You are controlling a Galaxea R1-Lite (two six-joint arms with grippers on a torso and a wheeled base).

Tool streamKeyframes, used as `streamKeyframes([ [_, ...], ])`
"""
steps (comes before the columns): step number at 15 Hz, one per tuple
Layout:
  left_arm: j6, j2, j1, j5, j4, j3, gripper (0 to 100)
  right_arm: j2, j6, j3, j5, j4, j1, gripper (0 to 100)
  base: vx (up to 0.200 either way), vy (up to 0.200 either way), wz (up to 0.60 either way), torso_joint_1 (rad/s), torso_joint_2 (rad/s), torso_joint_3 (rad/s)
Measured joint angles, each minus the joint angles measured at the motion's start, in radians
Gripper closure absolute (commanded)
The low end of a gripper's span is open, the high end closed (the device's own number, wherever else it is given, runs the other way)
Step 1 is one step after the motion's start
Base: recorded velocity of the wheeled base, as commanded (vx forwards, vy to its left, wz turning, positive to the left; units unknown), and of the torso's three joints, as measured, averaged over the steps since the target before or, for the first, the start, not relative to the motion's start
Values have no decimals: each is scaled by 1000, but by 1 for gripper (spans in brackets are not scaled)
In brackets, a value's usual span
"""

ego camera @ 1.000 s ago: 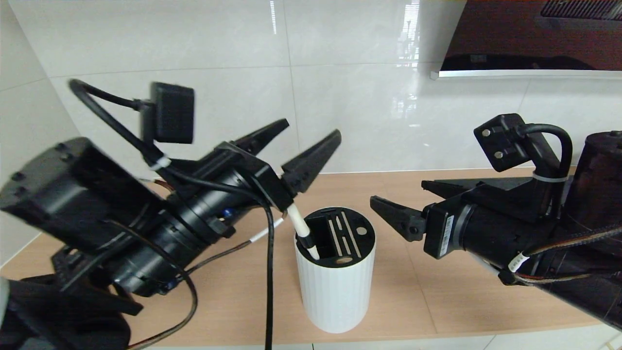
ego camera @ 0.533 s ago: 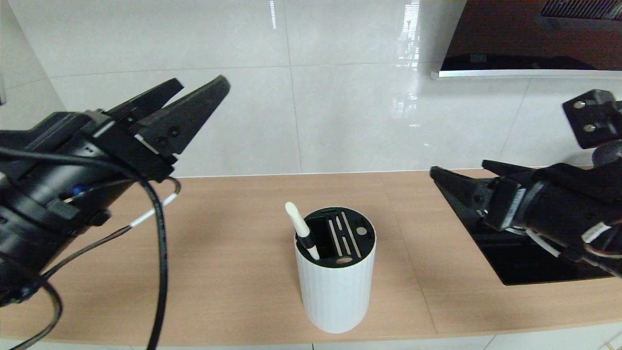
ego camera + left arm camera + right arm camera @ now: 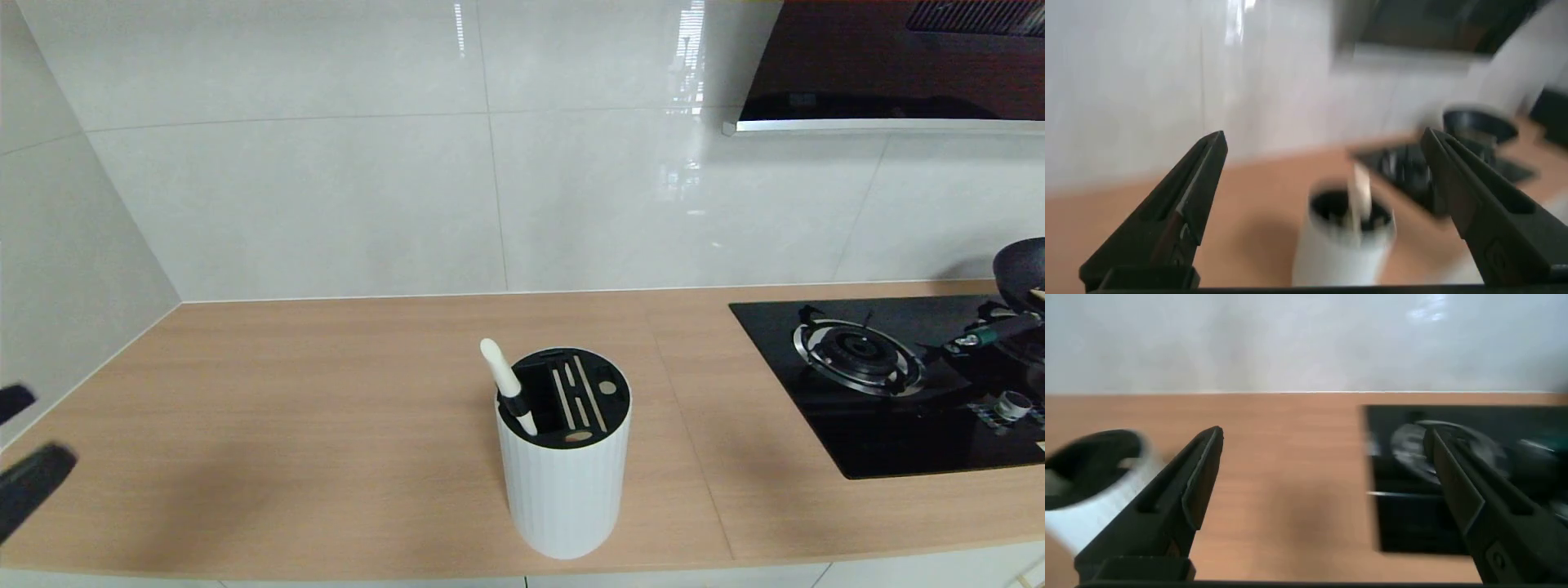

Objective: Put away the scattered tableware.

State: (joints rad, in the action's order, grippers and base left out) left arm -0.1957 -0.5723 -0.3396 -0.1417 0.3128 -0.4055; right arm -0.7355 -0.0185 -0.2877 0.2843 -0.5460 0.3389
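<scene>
A white ribbed holder (image 3: 563,482) with a black slotted top stands on the wooden counter (image 3: 326,384) near its front edge. A white-handled utensil (image 3: 504,382) leans out of one of its openings. My left gripper (image 3: 20,441) shows at the far left edge of the head view, well away from the holder, open and empty. In the left wrist view the left gripper (image 3: 1323,140) is spread wide, with the holder (image 3: 1343,245) and utensil handle (image 3: 1360,192) beyond it. My right gripper (image 3: 1323,437) is open and empty out of the head view, with the holder (image 3: 1094,490) and the hob ahead of it.
A black gas hob (image 3: 882,384) (image 3: 1462,482) lies at the right, with a dark pan (image 3: 1020,261) on its far burner. A tiled wall backs the counter, and a side wall closes off the left end.
Both arms have pulled back from the holder. The left has drawn off to the far left edge and the right has left the head view. The utensil stays in the holder.
</scene>
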Motion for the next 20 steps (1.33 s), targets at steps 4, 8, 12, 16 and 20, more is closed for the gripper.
streamKeyframes([
  [4,-1,357,101,20,-344,-27,0,316,51,12,-8,286,-92,0,0,0,0,0,0,0],
  [8,-1,459,237,116,-336,10,0,569,74,23,-106,440,-255,0,0,0,0,0,0,0],
  [12,10,541,322,165,-278,166,0,703,74,82,-97,460,-332,0,0,0,0,0,0,0],
  [16,159,570,338,244,-286,379,0,731,81,260,-105,455,-337,0,0,0,0,0,0,0],
  [20,200,572,338,188,-311,402,0,735,40,283,-238,537,-338,0,0,0,0,0,0,0],
])
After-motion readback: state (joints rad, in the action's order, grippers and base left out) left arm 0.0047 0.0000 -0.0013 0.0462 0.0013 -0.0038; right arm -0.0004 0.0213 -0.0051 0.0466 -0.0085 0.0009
